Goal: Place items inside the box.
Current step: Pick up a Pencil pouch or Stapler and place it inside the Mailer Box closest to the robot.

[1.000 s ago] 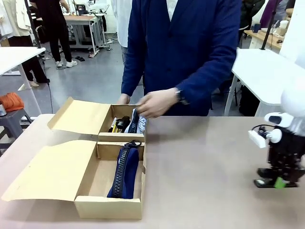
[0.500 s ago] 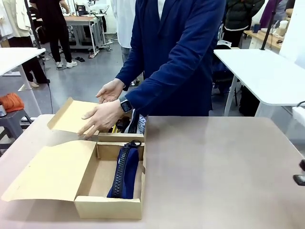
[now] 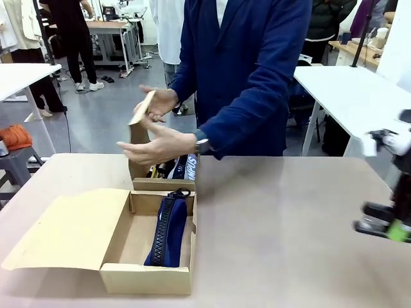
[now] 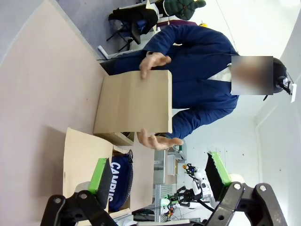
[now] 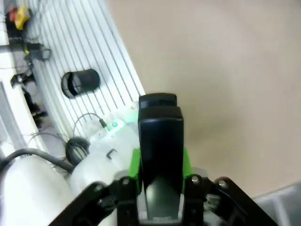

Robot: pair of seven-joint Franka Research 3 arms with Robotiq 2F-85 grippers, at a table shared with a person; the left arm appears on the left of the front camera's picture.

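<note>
**Stapler Held Well to the Right of the Open Box**

The right gripper [image 5: 160, 162] was clamped on a black stapler [image 5: 160, 125], whose length ran across the fingers. The near box [image 3: 146, 279] stood open well off to the robot's left, with a navy pencil case [image 3: 166, 231] lying lengthwise inside. The left gripper [image 4: 158, 173] hung wide open and empty. The person's hands [image 3: 154, 146] were folding up the lid [image 3: 140, 112] of the far box [image 3: 160, 185], hiding most of its contents. In the front view the right gripper was blurred and cut off at the edge.

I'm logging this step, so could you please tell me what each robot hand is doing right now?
Left hand: open, empty.
Right hand: shut on a black stapler.
</note>
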